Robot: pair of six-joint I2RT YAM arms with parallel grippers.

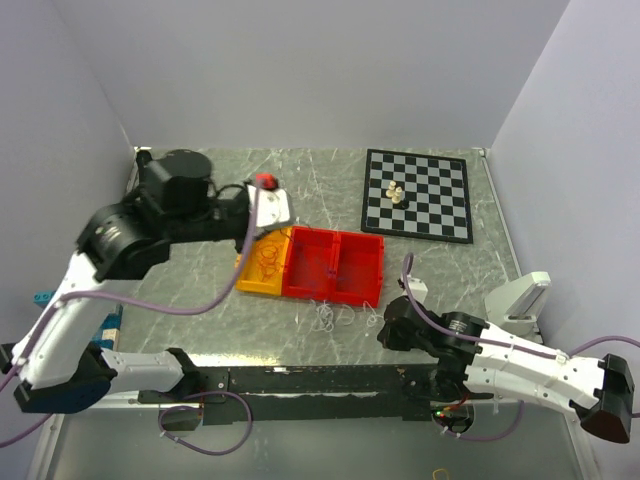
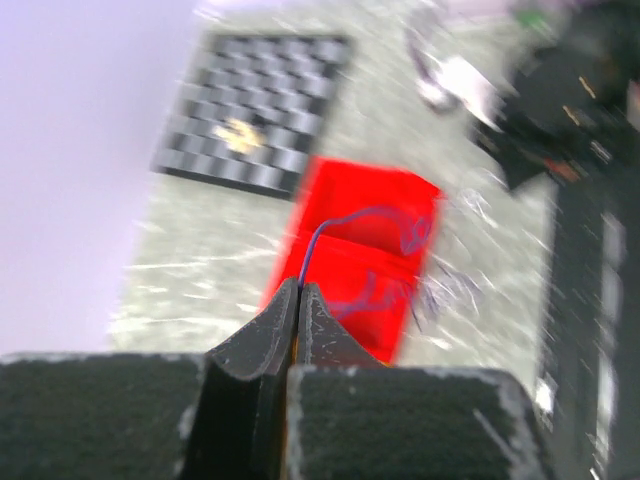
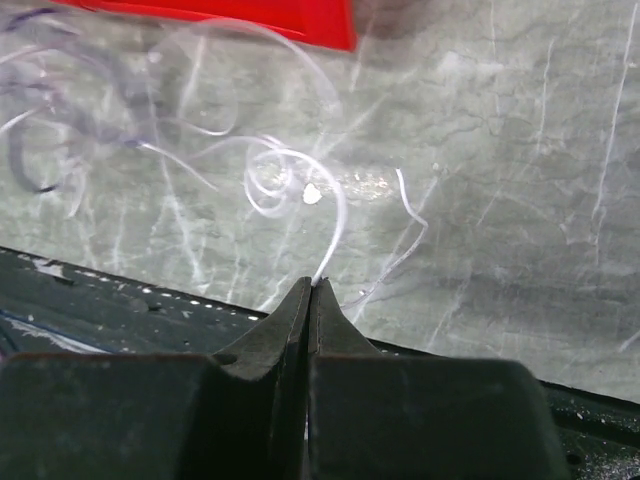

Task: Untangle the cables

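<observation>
Left gripper (image 2: 300, 292) pinched tight on purple cable (image 2: 370, 211) above red tray (image 2: 390, 190), right gripper (image 3: 311, 290) clamping white cable (image 3: 342, 215) near table's (image 3: 500, 150) front edge.

Grey marbled table (image 1: 440, 270). At far right, a chessboard (image 1: 440, 200). In the middle, a red two-compartment tray (image 1: 330, 296), touching a yellow tray (image 1: 258, 288) on its left. Just near of the red tray, thin white cables (image 1: 330, 316) in curly loops. Along near edge, a black strip (image 1: 320, 380).
</observation>
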